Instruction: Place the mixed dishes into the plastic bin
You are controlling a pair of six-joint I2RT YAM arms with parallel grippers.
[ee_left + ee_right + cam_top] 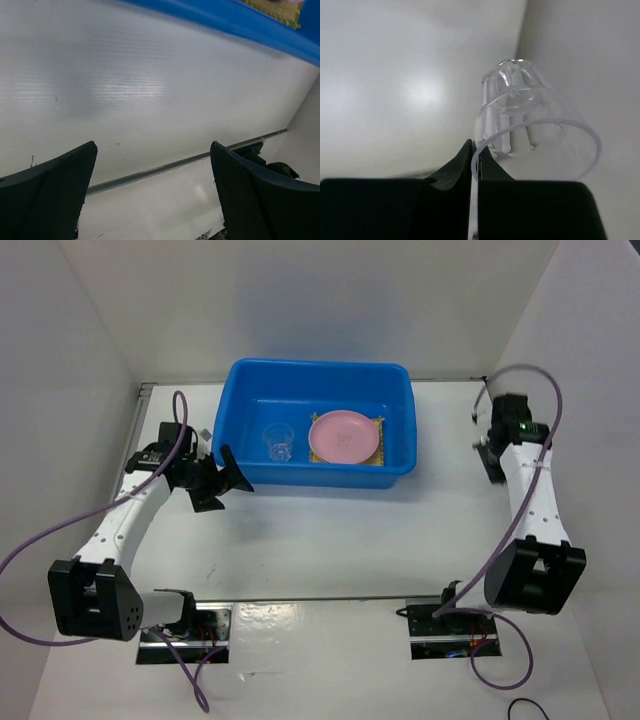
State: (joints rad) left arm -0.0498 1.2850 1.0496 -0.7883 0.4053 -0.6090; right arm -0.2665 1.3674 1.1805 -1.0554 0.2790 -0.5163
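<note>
Right wrist view gives me what matters. The right gripper (474, 152) has its jaws pressed together on the rim of a clear cup (530, 125). The cup hangs tilted, base toward the upper middle of the frame and mouth toward the lower right. Only a thin strip of rim is in the pinch, so I judge the hold light and liable to twist.

In the top view that arm sits at the right edge of the frame, well apart from the bin (330, 478), and I cannot make the held cup out there. The bin fills the upper middle. Inside it a second cup (278, 443) stands upright at the left, and a pink plate (344, 436) lies on the mat (378, 460) at the right. No tan plate shows, and I cannot tell whether it lies under the pink one.

The left gripper (215, 480) hovers just beside the bin's lower left corner, fingers spread and empty. Its wrist view shows only table (150, 90) between them.

I take the step in hand to be carrying the cup to the bin. I would raise it enough to clear the rim, travel left slowly with the wrist steady, and aim for the bare floor between the second cup and the plate. I would let go low, so the cup does not bounce or knock its twin.
</note>
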